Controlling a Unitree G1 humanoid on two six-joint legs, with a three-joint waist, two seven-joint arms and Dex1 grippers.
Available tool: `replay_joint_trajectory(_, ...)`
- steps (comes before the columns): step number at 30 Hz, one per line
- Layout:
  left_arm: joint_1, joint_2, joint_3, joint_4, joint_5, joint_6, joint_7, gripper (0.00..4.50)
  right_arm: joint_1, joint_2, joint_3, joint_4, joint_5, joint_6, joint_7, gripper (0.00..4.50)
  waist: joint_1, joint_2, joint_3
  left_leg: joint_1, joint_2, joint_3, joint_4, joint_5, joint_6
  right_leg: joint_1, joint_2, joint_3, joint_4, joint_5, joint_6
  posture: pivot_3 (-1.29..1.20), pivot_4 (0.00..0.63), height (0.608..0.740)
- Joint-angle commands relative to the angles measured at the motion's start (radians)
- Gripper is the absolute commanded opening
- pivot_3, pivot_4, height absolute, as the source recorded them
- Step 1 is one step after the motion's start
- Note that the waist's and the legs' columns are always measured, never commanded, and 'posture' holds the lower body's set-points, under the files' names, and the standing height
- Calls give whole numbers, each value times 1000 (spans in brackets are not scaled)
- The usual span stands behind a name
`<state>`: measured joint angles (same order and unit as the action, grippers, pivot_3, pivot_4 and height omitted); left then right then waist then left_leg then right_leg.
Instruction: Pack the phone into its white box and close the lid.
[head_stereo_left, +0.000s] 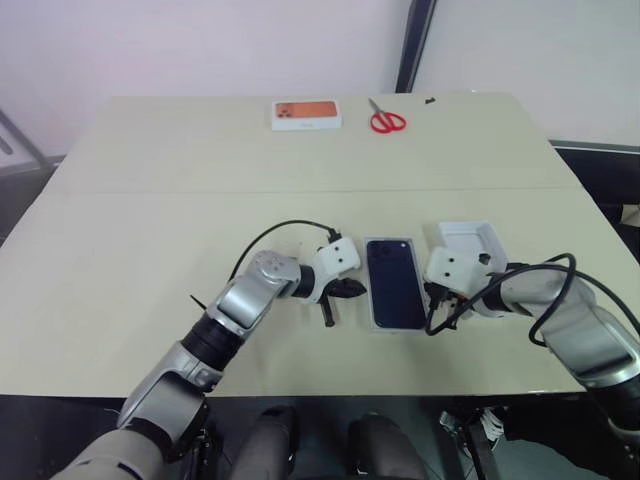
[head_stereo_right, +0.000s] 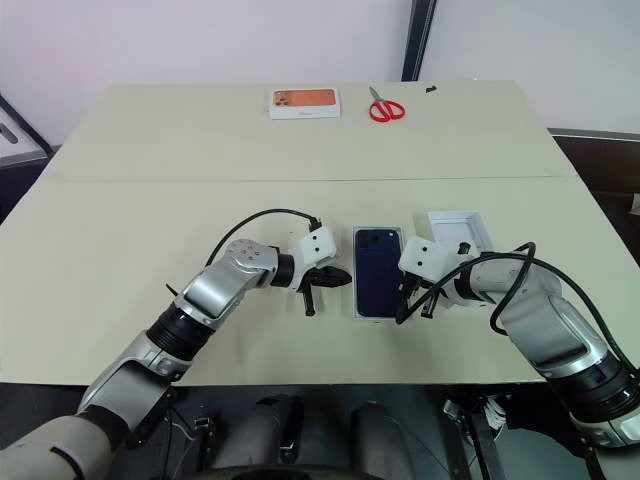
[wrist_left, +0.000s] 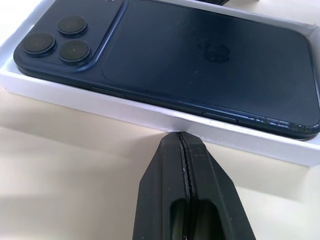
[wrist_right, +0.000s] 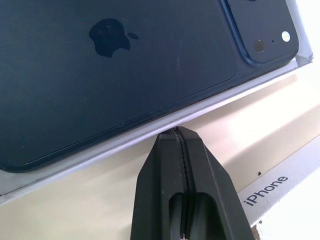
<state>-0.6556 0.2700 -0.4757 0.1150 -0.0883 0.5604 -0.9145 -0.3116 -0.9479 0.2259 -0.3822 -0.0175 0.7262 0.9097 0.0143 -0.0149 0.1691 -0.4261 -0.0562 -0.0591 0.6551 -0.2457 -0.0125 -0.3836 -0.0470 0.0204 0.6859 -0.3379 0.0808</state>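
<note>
Left wrist view: phone (wrist_left: 200, 65) seated in white box (wrist_left: 165, 122) | both tools (wrist_left: 182, 145) (wrist_right: 181, 137) pinched together, flanking box, apparently squaring it | lid (head_stereo_left: 468, 240) beside box, awaiting.

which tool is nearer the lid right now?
Right. The right tool sits between the phone and the lid; the left tool is beyond the phone, on its far side.

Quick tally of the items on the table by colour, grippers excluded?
Dark navy: 1, the phone
White: 2, the white box under the phone, the lid
White with orange top: 1, picture box
Red: 1, scissors
Small dark bit at the far edge: 1
Total: 6
</note>
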Motion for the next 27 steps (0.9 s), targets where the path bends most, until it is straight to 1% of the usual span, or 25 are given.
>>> replay_joint_trajectory(1,0,-20,-17,-17,-4,-5,-18,24,-20,-13,-29,-2,1,-33,6,0,0,0,0,0,0,0,0,0,0,0,0,0,0,0,0,0,150,740)
replay_joint_trajectory(10,3,-29,-20,3,13,-15,-10,24,-42,-34,-48,21,0,-48,7,0,0,0,0,0,0,0,0,0,0,0,0,0,0,0,0,0,150,740)
replay_joint_trajectory(14,6,-27,-1,2,13,-15,-6,24,-51,-57,-89,29,11,-42,10,0,0,0,0,0,0,0,0,0,0,0,0,0,0,0,0,0,150,740)
replay_joint_trajectory(16,12,-14,16,-6,9,-20,-6,24,-62,-62,-125,30,43,-6,26,0,-1,0,0,0,0,0,0,0,0,0,0,0,0,0,0,0,150,740)
replay_joint_trajectory(19,41,22,63,-42,-12,-40,-10,0,-87,-50,-203,15,131,128,47,857,-2,0,0,0,0,0,0,0,0,0,0,0,0,0,0,0,150,740)
replay_joint_trajectory(22,88,57,127,-92,-47,-82,-16,0,-125,-14,-255,2,184,325,-2,2293,-9,0,0,0,1,0,-1,0,0,-1,0,1,0,0,0,0,150,740)
replay_joint_trajectory(24,132,85,171,-138,-67,-155,-23,0,-159,4,-265,11,195,463,-51,3324,-10,1,0,0,1,0,-2,0,0,-2,0,1,1,0,0,0,150,740)
replay_joint_trajectory(27,205,126,226,-190,-95,-300,-53,0,-203,45,-289,5,239,667,-98,3324,-5,1,0,-1,1,1,-3,0,-1,-4,0,2,1,0,0,0,150,740)
